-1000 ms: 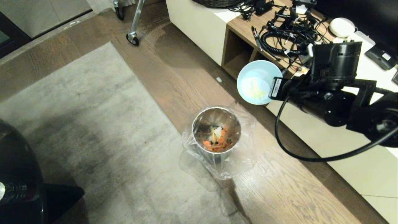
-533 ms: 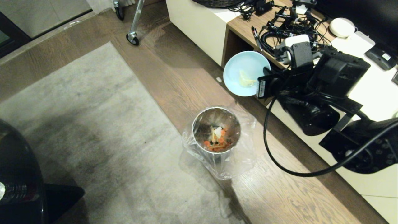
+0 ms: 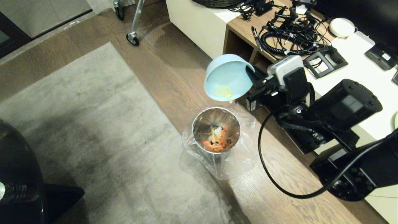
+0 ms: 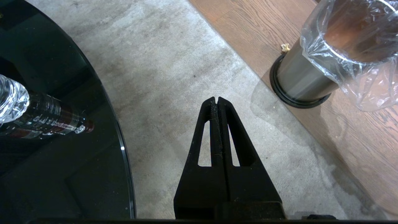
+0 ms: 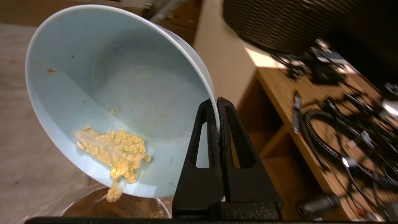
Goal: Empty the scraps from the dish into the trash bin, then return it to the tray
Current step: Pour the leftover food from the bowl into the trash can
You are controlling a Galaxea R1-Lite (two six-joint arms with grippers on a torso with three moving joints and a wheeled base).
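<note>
floor: brown wood planks (image 3: 174, 77), with a grey rug (image 3: 93, 133) covering the robot's left side. a low white and wood cabinet (image 3: 245, 34) runs along the right; its top carries a tangle of black cables (image 3: 286, 34), a white round object (image 3: 342, 27) and the edge of a woven basket (image 3: 217, 3). a wheeled metal stand leg (image 3: 133, 34) sits at the far end of the floor. a dark glass round table (image 4: 62, 140) is at the near left, with a clear plastic bottle (image 4: 34, 115) lying on it.

trash bin (image 3: 216, 130): steel, round, black base, standing on the wood just beside the rug edge, clear bag liner (image 3: 242, 155) spilling loosely around it. inside: orange slices and pale white bits (image 3: 217, 140) piled at the bottom.

dish (image 3: 227, 77): pale blue bowl, held in the air above and slightly beyond the bin, tilted steeply so its mouth faces down toward the bin. one crinkled yellow leaf scrap (image 5: 115, 152) clings to the lower inner wall, its tip hanging over the rim. tiny orange specks elsewhere inside.

right gripper (image 5: 217, 104): clamped tight on the dish rim, one finger inside the wall, one outside.

left gripper (image 4: 216, 100): fingers pressed together, empty, hanging over the rug between the table and the bin.

tray: not in view.
</note>
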